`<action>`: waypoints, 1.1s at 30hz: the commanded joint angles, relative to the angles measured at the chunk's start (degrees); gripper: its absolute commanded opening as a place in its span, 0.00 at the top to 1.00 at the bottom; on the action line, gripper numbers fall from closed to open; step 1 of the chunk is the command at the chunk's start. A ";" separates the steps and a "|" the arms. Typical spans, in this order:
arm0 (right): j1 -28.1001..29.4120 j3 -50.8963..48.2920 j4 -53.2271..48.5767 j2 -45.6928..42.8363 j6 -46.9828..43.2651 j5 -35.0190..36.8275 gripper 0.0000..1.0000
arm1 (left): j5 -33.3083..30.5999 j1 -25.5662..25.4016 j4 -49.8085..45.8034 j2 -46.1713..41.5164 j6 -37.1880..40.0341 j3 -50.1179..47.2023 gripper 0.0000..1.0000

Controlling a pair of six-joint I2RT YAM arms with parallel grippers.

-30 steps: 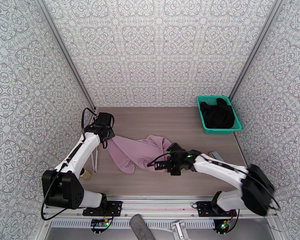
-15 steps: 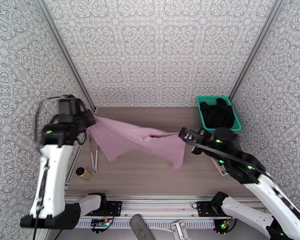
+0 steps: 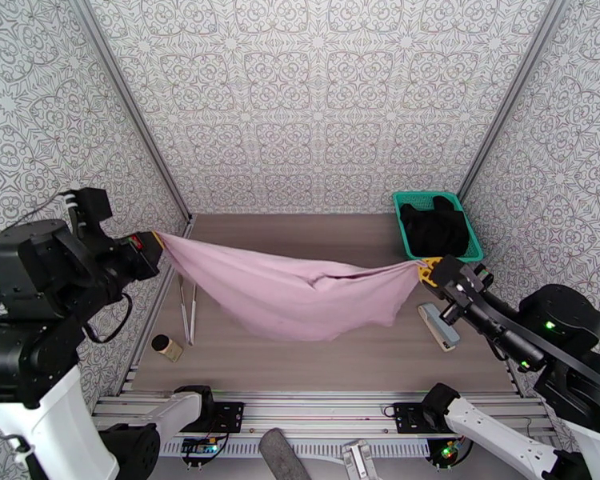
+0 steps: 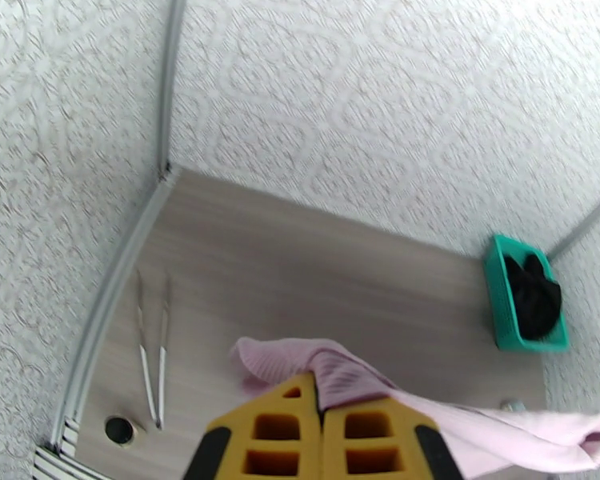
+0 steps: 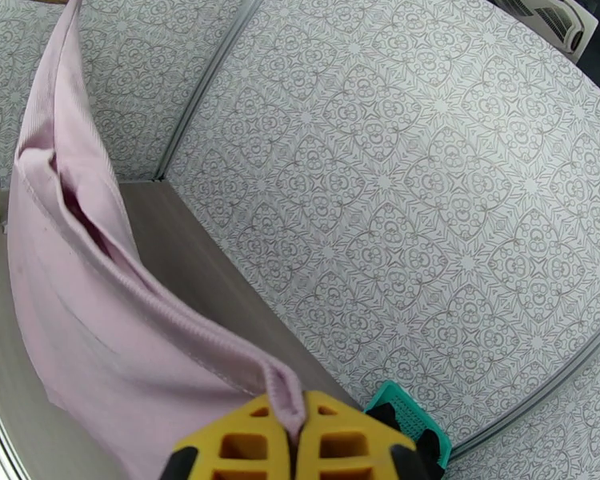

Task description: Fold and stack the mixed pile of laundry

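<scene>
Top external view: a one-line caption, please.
Left gripper and right gripper hold the mauve-pink shirt spread over the table; black garment in teal basket.

Wood-grain table point(image 3: 316, 242), teal basket point(image 3: 444, 262) far right corner, tweezers point(image 3: 190, 310) and small bottle point(image 3: 166, 346) left, grey block point(image 3: 439, 326) right

Three walls enclose the space: a back wall point(image 3: 316, 98), a left wall point(image 3: 36, 138) and a right wall point(image 3: 556, 138), all covered in the same grey-on-white ornamental floral pattern. Slim aluminium posts point(image 3: 132, 106) run down both back corners. Below lies a grey-brown wood-grain surface point(image 3: 316, 234), edged at the near side by a ribbed metal rail point(image 3: 324, 410). The light is even and soft.
</scene>
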 commanded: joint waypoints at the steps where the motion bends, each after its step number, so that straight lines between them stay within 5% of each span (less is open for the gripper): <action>1: -0.35 0.55 -4.29 -0.39 2.44 -1.06 1.00 | 4.34 0.43 -2.76 -1.20 0.50 -2.71 1.00; 13: -0.42 -0.57 -10.10 -4.64 9.53 -0.11 1.00 | 5.39 0.28 -9.16 -7.57 -0.59 -11.57 1.00; 20: -0.35 -3.36 -9.45 0.92 12.79 13.98 1.00 | 3.17 -0.22 -3.75 -4.15 -2.52 -19.77 1.00; 24: -1.94 -11.05 -1.64 8.00 12.38 23.77 1.00 | 1.03 -3.39 6.98 4.86 -3.69 -27.99 1.00; 29: -17.57 -18.85 15.15 20.86 17.63 11.22 1.00 | -3.56 -7.13 16.51 25.63 -3.40 -24.29 1.00; 33: -20.72 -19.58 24.32 29.00 18.21 11.70 1.00 | -8.52 -10.82 16.17 38.08 -2.44 -11.31 1.00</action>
